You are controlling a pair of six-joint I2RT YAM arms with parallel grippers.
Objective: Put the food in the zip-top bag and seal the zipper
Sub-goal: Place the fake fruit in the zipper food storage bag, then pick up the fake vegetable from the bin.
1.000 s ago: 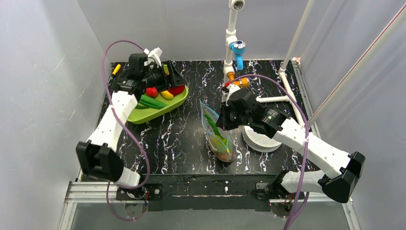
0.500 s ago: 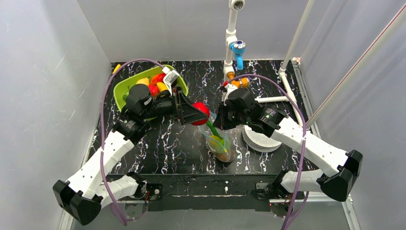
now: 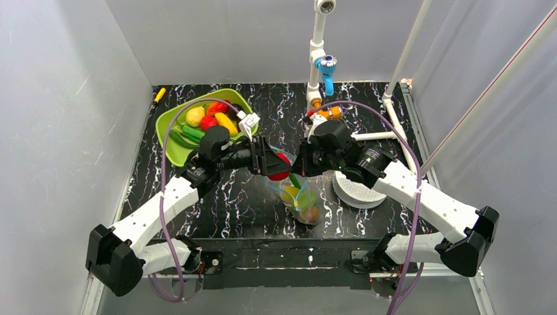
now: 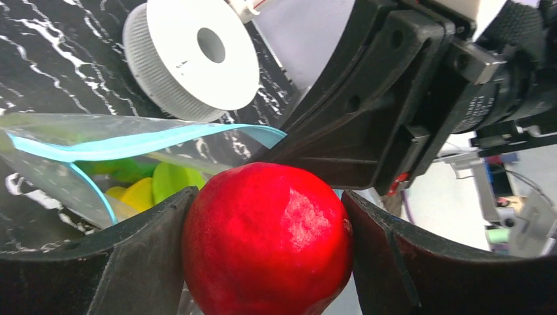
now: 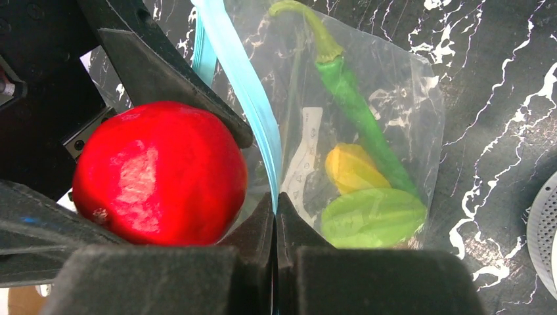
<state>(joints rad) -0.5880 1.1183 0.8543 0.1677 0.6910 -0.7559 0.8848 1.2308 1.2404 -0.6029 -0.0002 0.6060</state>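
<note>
Red fruit (image 4: 266,239) gripped between left gripper's (image 4: 265,252) 2 fingers (image 4: 141,262), beside zip-top bag (image 4: 98,129).

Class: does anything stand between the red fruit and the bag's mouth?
Nothing visible does. The red fruit, held in the left gripper, sits right at the open mouth of the zip-top bag. The right gripper pinches the zipper beside the fruit.

the top view looks down from high behind the near edge, far off, taking in the whole table (image 3: 230,197). the left wrist view sits very close, facing the red fruit (image 4: 266,239) at lower centre. the right wrist view looks down, close, on the bag (image 5: 407,98). all three share fruit and bag.
</note>
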